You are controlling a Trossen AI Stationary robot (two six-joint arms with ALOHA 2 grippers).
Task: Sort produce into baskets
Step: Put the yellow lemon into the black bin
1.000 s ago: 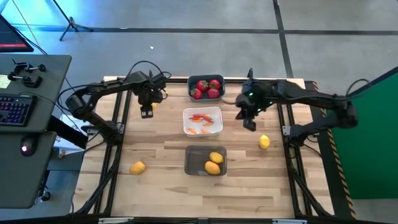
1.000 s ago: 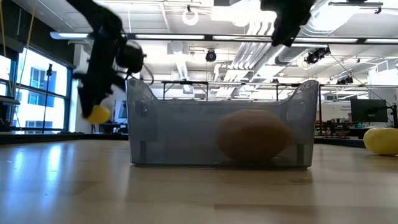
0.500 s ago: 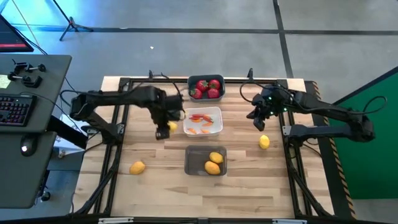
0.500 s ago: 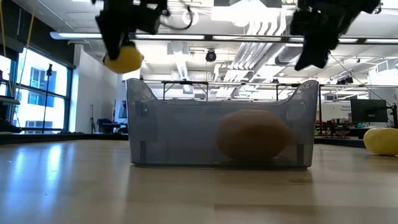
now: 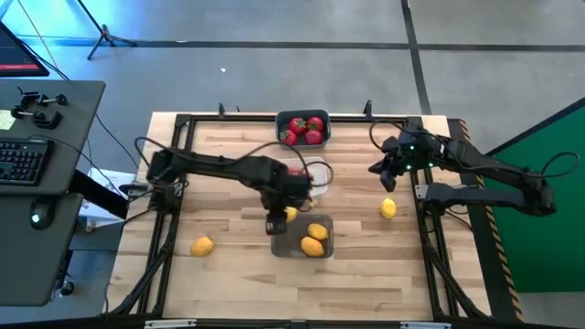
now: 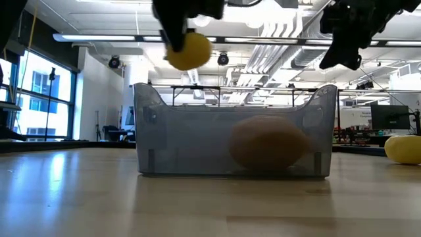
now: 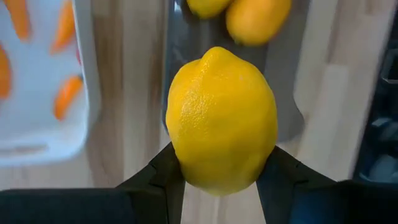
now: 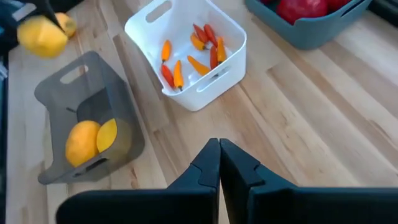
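Note:
My left gripper (image 5: 281,217) is shut on a yellow lemon (image 7: 221,118), held in the air over the far left corner of the translucent grey basket (image 5: 303,236). Two lemons (image 8: 87,142) lie in that basket. The white basket (image 8: 186,56) holds small orange and red peppers, and the blue basket (image 5: 303,129) at the far edge holds red strawberries. Single lemons rest on the table at the near left (image 5: 202,246) and at the right (image 5: 388,208). At the right, my right gripper (image 8: 219,146) hangs shut above the table with nothing in it. My left gripper pinches the lemon by its two sides (image 7: 177,163), one finger on each. The fingers (image 7: 281,171) come from above, pointing steeply down. The lemon is lifted clear, higher than the grey basket's rim (image 6: 197,105) in the low view, with one pointed end toward the basket.
Bare wooden tabletop lies to the left and right of the three baskets, which stand in a row down the middle. Black frame rails (image 5: 174,183) run along both table sides. A desk with a keyboard (image 5: 23,160) stands beyond the left edge.
My left gripper has carried the lemon from the far left of the table toward the middle and the near edge, rising as it went, to a place over the grey basket's corner. My right gripper, still shut, has drawn back toward the right edge.

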